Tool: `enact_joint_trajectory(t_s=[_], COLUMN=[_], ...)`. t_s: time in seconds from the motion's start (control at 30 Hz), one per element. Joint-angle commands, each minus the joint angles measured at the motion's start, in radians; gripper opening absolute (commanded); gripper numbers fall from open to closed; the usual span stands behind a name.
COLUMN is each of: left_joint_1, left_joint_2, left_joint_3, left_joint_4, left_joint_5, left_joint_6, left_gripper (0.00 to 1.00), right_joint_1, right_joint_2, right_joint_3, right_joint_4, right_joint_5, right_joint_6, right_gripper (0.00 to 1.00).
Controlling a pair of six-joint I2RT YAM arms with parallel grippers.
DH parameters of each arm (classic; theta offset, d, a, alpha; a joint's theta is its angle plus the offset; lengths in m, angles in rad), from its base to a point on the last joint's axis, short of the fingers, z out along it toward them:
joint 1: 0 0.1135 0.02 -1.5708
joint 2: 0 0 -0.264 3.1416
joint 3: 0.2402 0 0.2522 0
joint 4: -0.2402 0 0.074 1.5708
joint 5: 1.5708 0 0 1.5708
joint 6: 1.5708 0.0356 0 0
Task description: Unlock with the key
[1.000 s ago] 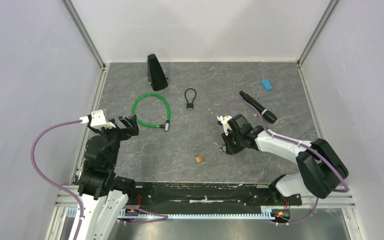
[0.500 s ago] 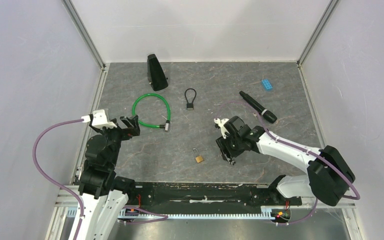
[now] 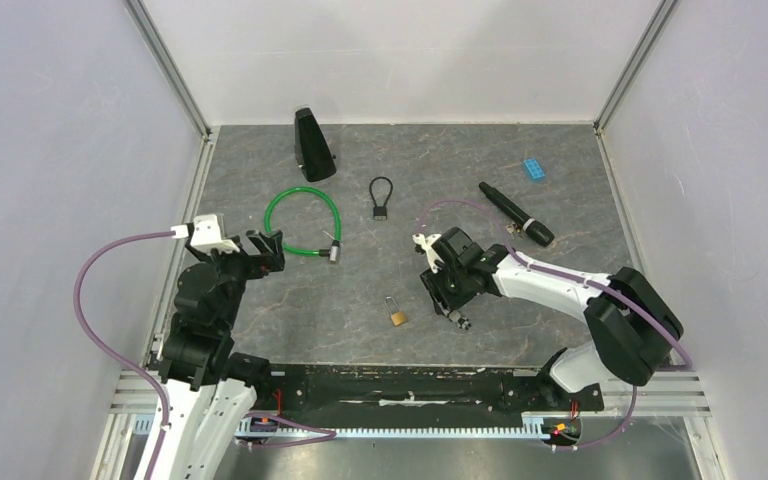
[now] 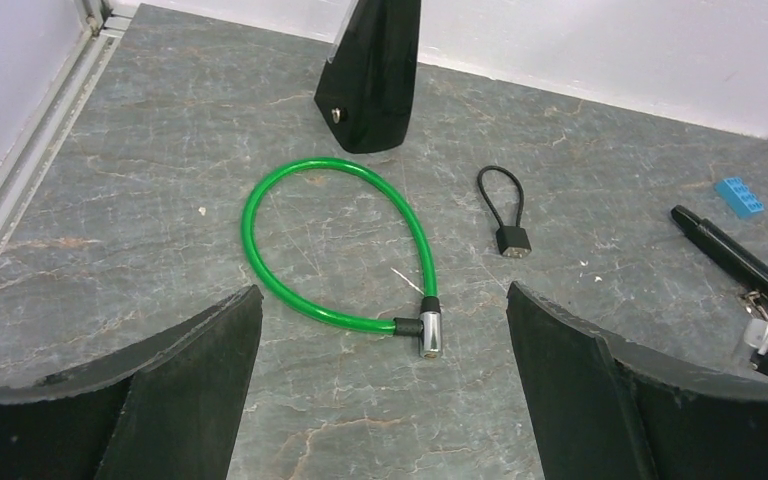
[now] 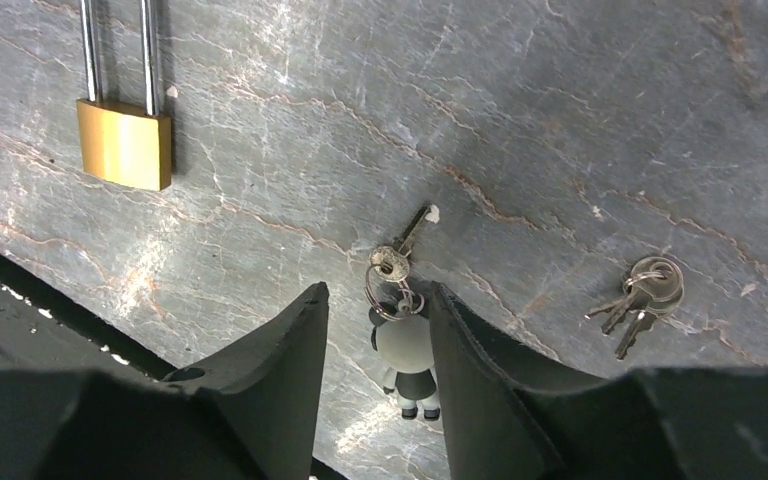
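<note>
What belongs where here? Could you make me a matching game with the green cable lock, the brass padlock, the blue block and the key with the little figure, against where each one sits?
Things
1. green cable lock
2. brass padlock
3. blue block
4. key with figure

Places
A. between the right end effector's fingers
B. far right part of the table
C. ahead of the open left end effector
D. near the table's front edge, apart from both arms

Pairs: 1-C, 2-D, 3-B, 4-A
</note>
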Motion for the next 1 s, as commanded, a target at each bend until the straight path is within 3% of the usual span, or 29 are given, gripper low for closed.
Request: enact_joint_trajectory(t_s=[0.0, 0.3, 0.53, 0.73, 0.97], left_joint_1=[-0.003, -0.003, -0.003, -0.027, -0.135], left_joint_2=[0.02, 0.171, 0.271, 0.337, 0.401], left_joint_3=[0.011, 0.087, 0.027, -0.045, -0.093], left_joint_4=[0.016, -0.09, 0.017, 0.184, 0.323], left_joint_5=[0.058, 0.259, 0.494, 0.623, 0.629], left_joint_6=[-0.01, -0.112, -0.291, -0.442, -0.566], left_gripper=[0.96, 0.95, 0.95, 0.95, 0.94], right_joint_1=[0.01, 0.034, 0.047, 0.046, 0.047], right_joint_2=[0.021, 0.069, 0.001, -0.139, -0.268], right_joint_3=[-0.01, -0.037, -0.065, -0.128, -0.191], right_joint_4=[0.051, 0.08, 0.126, 0.258, 0.365], right_joint_5=[-0.008, 0.042, 0.06, -0.014, -0.06], right_joint_6=[0.006, 0.001, -0.021, -0.046, -0.077], right_gripper=[0.43, 0.32, 0.01, 0.0, 0.0])
